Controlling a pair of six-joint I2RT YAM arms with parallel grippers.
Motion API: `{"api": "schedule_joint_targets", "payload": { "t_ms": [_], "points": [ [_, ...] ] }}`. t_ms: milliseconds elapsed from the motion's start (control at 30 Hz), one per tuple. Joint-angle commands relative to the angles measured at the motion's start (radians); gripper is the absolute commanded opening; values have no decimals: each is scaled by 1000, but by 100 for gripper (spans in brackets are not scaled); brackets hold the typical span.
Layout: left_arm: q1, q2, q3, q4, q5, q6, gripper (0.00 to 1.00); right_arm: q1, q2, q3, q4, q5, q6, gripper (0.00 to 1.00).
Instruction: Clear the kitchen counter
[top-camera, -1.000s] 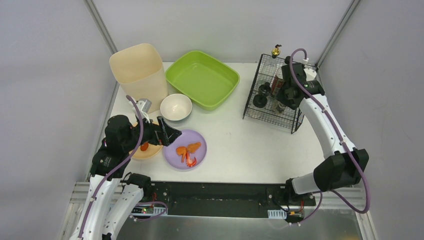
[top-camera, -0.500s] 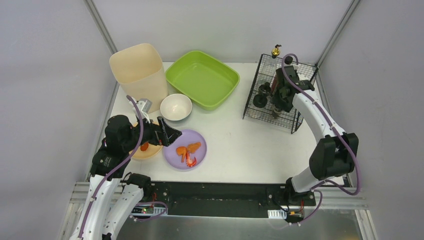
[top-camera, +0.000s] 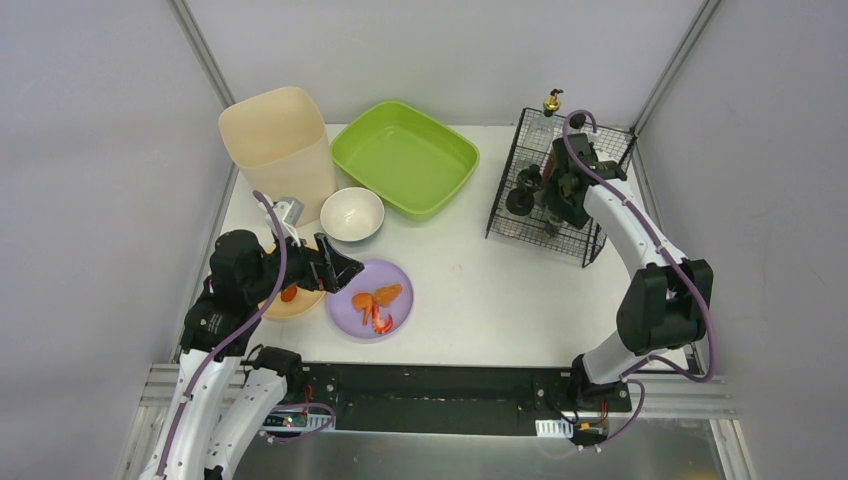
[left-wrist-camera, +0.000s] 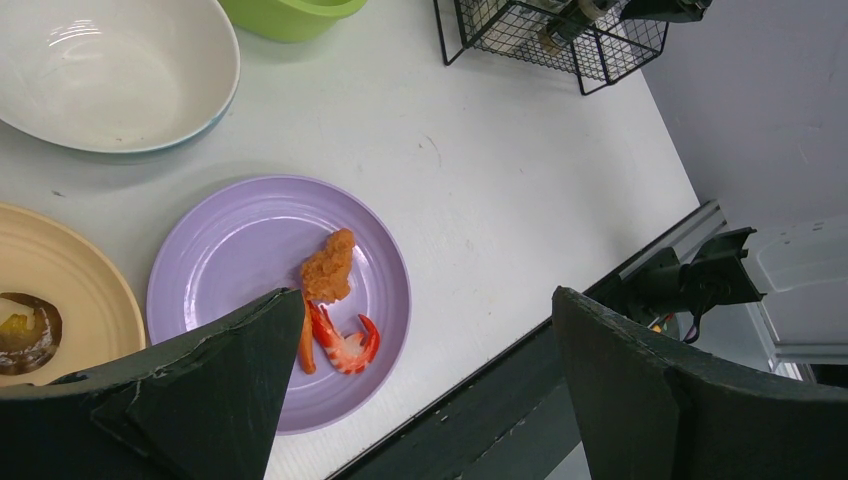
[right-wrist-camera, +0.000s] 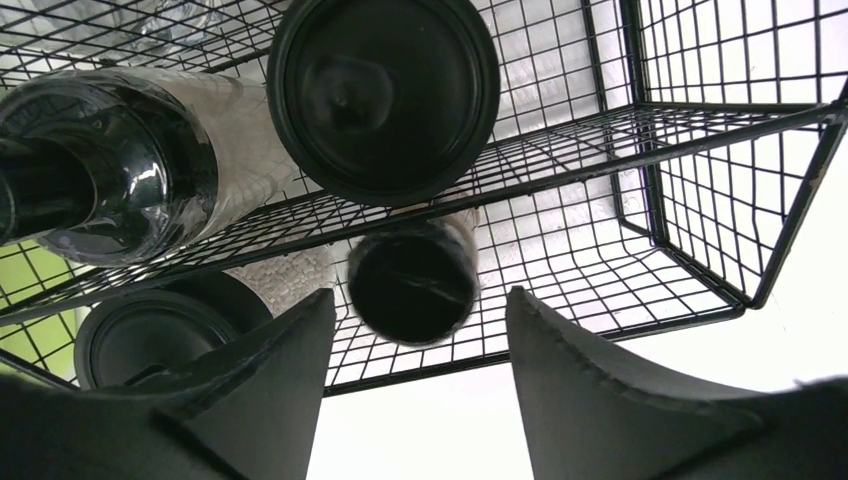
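Note:
The white kitchen counter (top-camera: 480, 290) carries a purple plate (top-camera: 397, 312) with a red shrimp (top-camera: 380, 321), a fried piece (top-camera: 388, 293) and an orange stick. My left gripper (top-camera: 335, 268) is open and empty, hovering over the plate's left edge; in the left wrist view (left-wrist-camera: 425, 300) the plate (left-wrist-camera: 220, 260) and shrimp (left-wrist-camera: 345, 345) lie below the left finger. My right gripper (top-camera: 555, 205) is open inside the black wire rack (top-camera: 505, 180). In the right wrist view (right-wrist-camera: 420, 295) a small black-capped jar (right-wrist-camera: 412, 285) stands between the fingers, gaps on both sides.
A tan plate (top-camera: 300, 305) with food scraps lies left of the purple plate. A white bowl (top-camera: 352, 213), a green tray (top-camera: 405, 158) and a tall beige bin (top-camera: 280, 150) stand behind. The rack holds a black-lidded jar (right-wrist-camera: 385, 95), a dark bottle (right-wrist-camera: 120, 170) and others.
My right arm has swung left and lower into the wire rack, then nearly stopped. My left arm has not moved.

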Motion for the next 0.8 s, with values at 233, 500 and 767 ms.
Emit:
{"api": "schedule_joint_targets", "payload": {
  "t_ms": [233, 500, 767],
  "points": [
    [11, -3, -1, 33, 15, -4, 100, 2, -132, 0, -40, -32, 15, 74],
    [11, -3, -1, 33, 16, -4, 100, 86, -304, -113, -72, -12, 6, 75],
    [12, 0, -1, 33, 13, -4, 100, 233, -423, -334, 48, -31, 59, 76]
  ]
}}
